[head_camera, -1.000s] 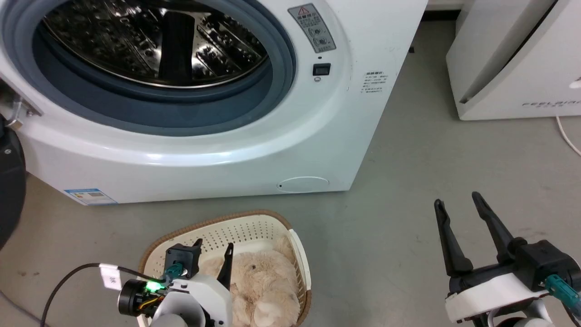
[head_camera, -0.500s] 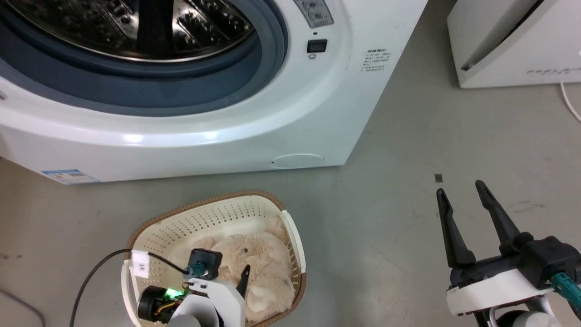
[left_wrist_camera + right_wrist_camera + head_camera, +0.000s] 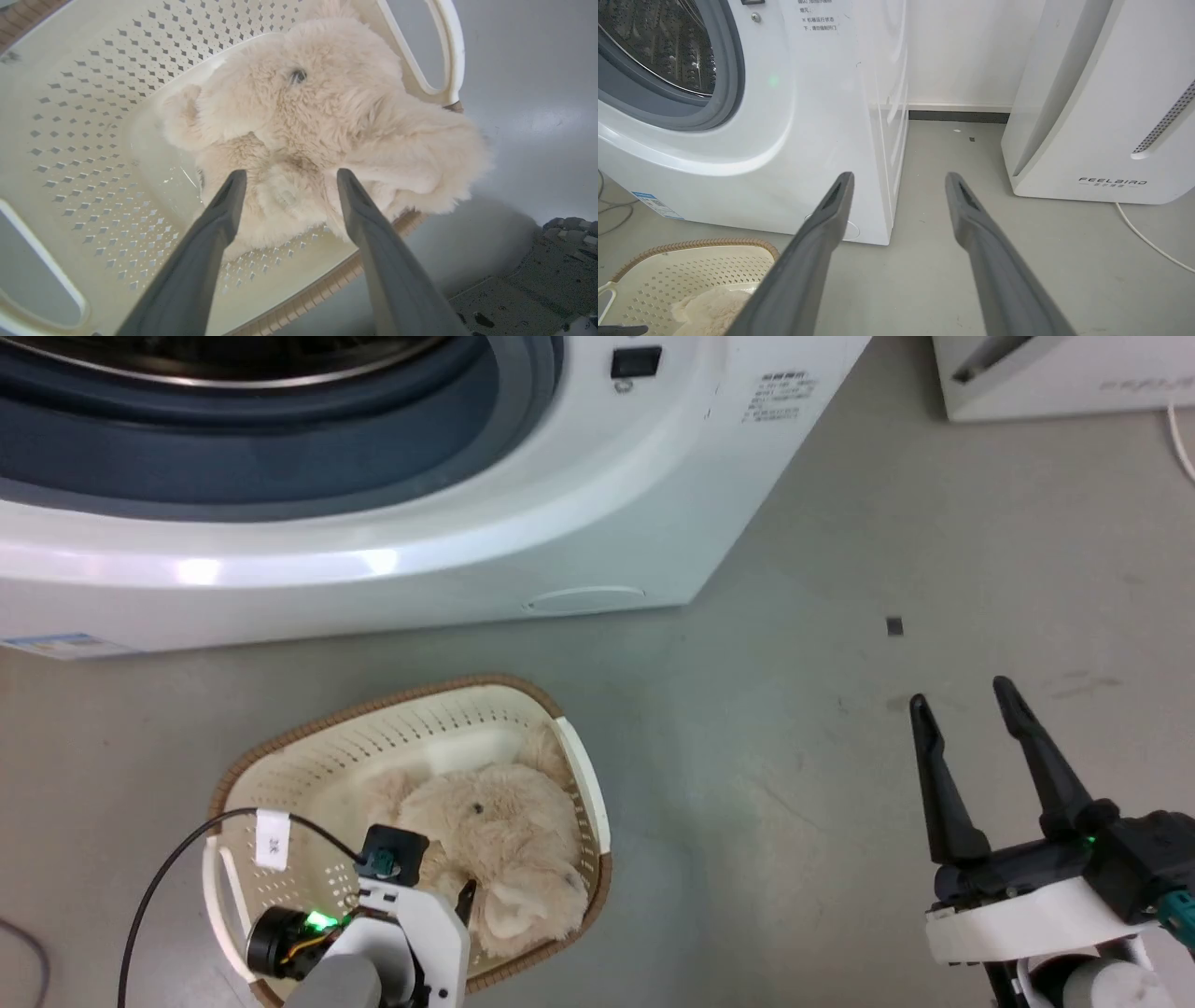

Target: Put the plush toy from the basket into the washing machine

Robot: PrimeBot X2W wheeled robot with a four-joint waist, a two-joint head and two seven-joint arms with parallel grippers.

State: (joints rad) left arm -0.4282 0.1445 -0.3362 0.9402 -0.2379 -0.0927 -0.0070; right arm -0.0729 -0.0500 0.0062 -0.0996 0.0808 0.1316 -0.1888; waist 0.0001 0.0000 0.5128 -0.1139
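Note:
The fluffy cream plush toy (image 3: 499, 835) lies in the oval cream basket (image 3: 373, 711) on the floor, in front of the white washing machine (image 3: 467, 560). My left gripper (image 3: 290, 173) hangs open inside the basket, its two dark fingers (image 3: 219, 224) astride the toy's (image 3: 299, 121) lower body. I cannot tell whether they touch the fur. In the head view my wrist hides most of that gripper (image 3: 439, 896). My right gripper (image 3: 962, 693) stands open and empty over bare floor at the right. The washer's porthole (image 3: 654, 46) is open, showing the steel drum.
The white slanted FEELBIRD appliance (image 3: 1101, 116) stands right of the washer, with a gap of grey floor between them. A white cable (image 3: 1148, 238) trails on the floor by it. A black cable (image 3: 159, 887) loops from my left wrist over the basket's near handle.
The head camera has tilted down, so the whole picture slid upward. My left gripper has dropped lower into the basket, closer over the toy. The right gripper stays open.

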